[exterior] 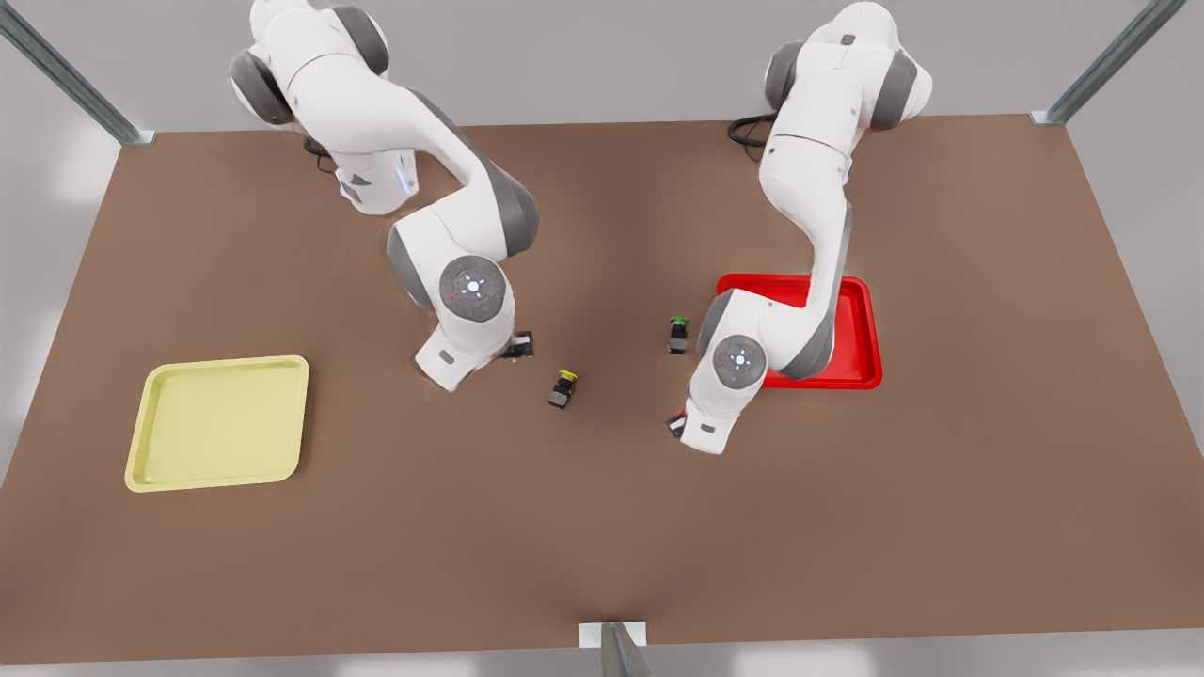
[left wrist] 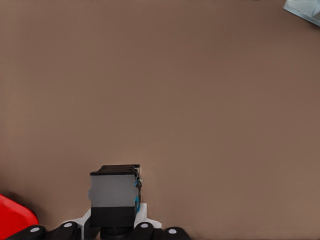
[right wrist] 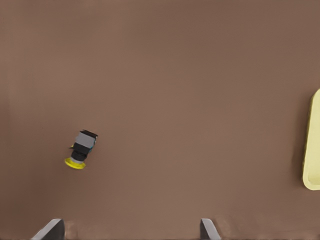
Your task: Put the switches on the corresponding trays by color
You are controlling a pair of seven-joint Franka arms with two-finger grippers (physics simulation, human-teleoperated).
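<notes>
left gripper (left wrist: pixel 114 232) clamps a switch (left wrist: pixel 115 195) — right gripper (right wrist: pixel 131 231) gapes, yellow switch (right wrist: pixel 81 149) apart.

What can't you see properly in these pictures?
Left wrist view: switch at the left gripper, cap hidden behind its body.
Front view: red tray, partly covered by that arm.
Right wrist view: yellow tray, cut by the edge; open right gripper near yellow switch.

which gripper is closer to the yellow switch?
Right. The right gripper hangs just beside the yellow switch, toward the yellow tray. The left gripper sits farther off, toward the red tray.
</notes>
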